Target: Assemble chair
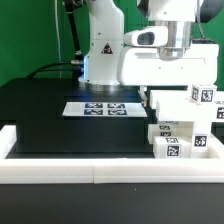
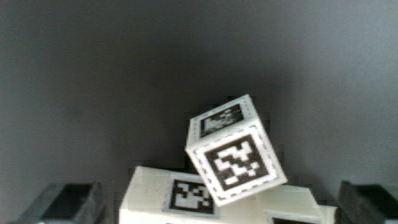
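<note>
On the exterior view's right, near the front rail, the white tagged chair pieces (image 1: 180,125) sit stacked on the black tabletop (image 1: 50,120). Above them hangs the end effector (image 2: 199,205), fingers spread mostly open and holding nothing; a tilted tagged block (image 2: 235,150) lies between them. Judged as an approach step, the next move calls for lowering squarely around that block before closing.

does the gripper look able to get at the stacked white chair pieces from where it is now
Probably yes. The gripper hangs open right above the white chair pieces stacked at the exterior view's right, with nothing visible between them. In the wrist view a tagged piece sits tilted between the fingertips, so a clean grip may need realigning.
</note>
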Tool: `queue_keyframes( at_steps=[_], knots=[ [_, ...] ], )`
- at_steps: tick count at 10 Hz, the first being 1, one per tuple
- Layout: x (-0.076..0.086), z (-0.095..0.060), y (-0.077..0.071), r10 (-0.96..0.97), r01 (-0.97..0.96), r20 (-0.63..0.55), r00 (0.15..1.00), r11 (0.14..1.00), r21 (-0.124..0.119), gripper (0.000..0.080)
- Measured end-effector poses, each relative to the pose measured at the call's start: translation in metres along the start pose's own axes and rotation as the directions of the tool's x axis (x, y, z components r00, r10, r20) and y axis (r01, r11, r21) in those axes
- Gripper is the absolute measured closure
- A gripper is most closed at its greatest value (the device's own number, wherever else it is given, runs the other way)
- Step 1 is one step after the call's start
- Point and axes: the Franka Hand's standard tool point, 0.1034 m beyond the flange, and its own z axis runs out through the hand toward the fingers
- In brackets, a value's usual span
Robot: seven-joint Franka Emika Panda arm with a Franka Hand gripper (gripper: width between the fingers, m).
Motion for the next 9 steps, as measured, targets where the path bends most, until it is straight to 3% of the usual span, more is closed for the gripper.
queue_keyframes(
  at_steps=[4, 9],
  knots=[
    [0.020, -0.002, 0.000, 0.002, -0.002, -0.013, 1.000, 1.000, 0.000, 0.0151],
    [0.045, -0.001, 0.011, 0.021, -0.022, -0.034, 0.999, 1.000, -0.008, 0.0151]
  ],
)
